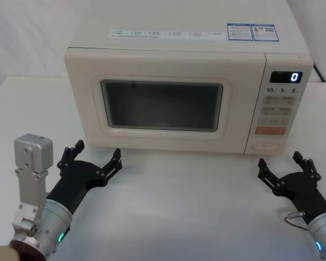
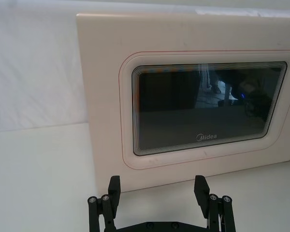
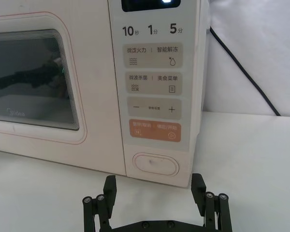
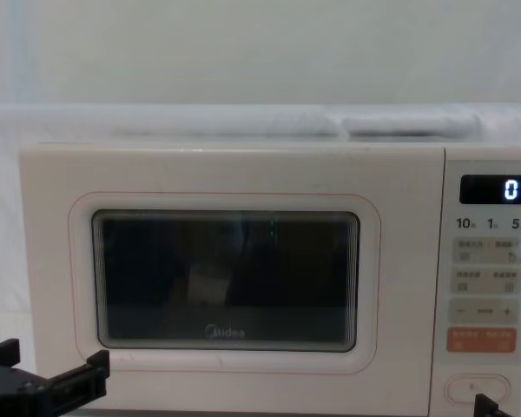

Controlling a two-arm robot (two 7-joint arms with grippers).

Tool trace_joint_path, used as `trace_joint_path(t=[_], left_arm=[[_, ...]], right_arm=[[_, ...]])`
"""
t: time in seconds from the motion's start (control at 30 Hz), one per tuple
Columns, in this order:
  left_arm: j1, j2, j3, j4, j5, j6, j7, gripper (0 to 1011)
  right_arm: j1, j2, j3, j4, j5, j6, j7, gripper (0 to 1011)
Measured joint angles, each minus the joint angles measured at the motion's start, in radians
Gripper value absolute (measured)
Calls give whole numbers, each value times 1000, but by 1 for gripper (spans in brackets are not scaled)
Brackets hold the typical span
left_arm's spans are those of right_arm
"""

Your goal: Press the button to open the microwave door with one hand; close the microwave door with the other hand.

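The cream microwave door (image 1: 163, 103) with its dark mesh window is closed flush with the oven body; it also shows as the microwave door (image 2: 203, 111) and microwave door (image 4: 226, 278). The wide oval button (image 1: 267, 145) sits at the bottom of the control panel, seen close as the button (image 3: 155, 165) and the button (image 4: 477, 387). My right gripper (image 1: 284, 165) is open, a short way in front of the button, not touching it; it appears as the right gripper (image 3: 154, 191). My left gripper (image 1: 95, 156) is open in front of the door's lower left, seen as the left gripper (image 2: 157, 189).
The microwave stands on a white table (image 1: 185, 206), with bare surface between the two arms. A black power cable (image 3: 241, 67) runs down behind the oven's right side. An orange key (image 3: 154, 130) sits just above the button.
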Motion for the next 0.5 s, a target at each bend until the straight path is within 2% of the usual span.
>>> trace_joint_path(t=[0.5], left_arm=[[0, 0, 0, 0, 0, 0, 0, 1001]], right_arm=[[0, 0, 0, 0, 0, 0, 0, 1002]])
